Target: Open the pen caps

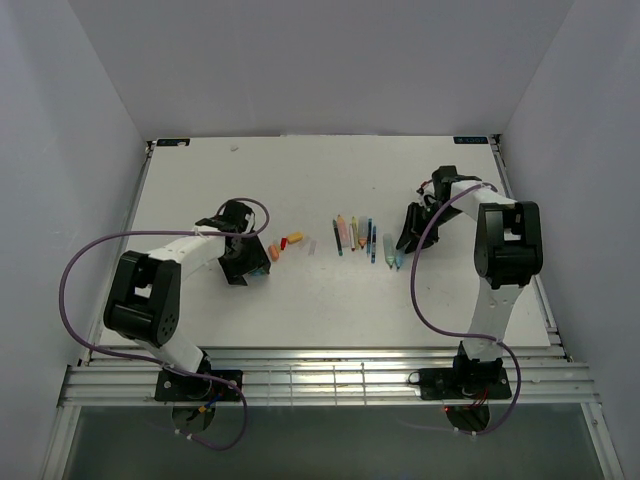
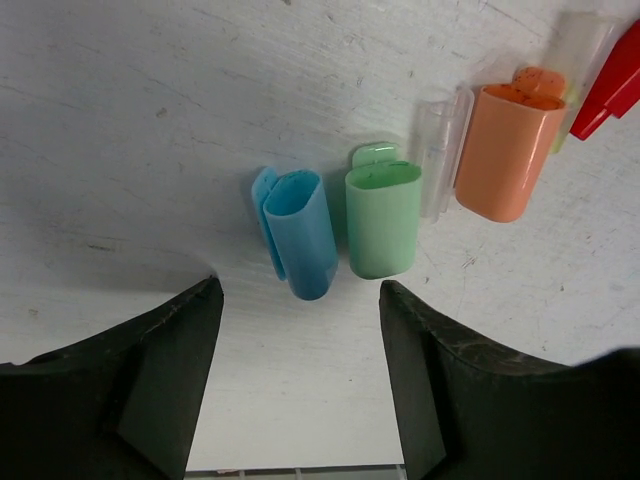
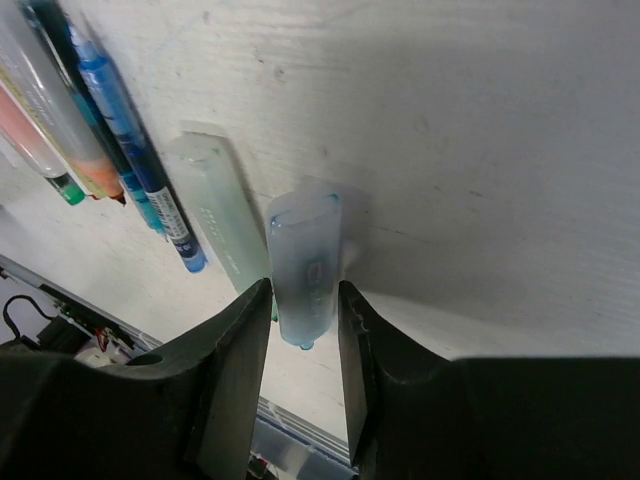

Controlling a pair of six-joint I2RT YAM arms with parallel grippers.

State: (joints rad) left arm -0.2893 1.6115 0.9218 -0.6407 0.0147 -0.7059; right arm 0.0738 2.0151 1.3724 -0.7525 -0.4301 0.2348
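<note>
Several pen caps lie in a row on the white table just ahead of my left gripper [image 2: 300,305]: a blue cap [image 2: 300,235], a green cap [image 2: 383,220], a clear cap [image 2: 440,150], an orange cap [image 2: 505,150] and a red cap [image 2: 612,85]. The left jaws stand wide open and empty, with the blue cap's end just ahead of the gap. Capless pens [image 1: 355,235] lie side by side mid-table. My right gripper [image 3: 303,300] straddles a pale blue highlighter [image 3: 305,270] lying on the table, its jaws narrowly apart. A pale green highlighter [image 3: 220,215] lies beside it.
Slim blue and orange pens [image 3: 120,140] lie left of the right gripper. The metal front rail [image 1: 320,375] runs along the table's near edge. White walls close in the table on the left, right and back. Purple cables [image 1: 75,270] loop off both arms.
</note>
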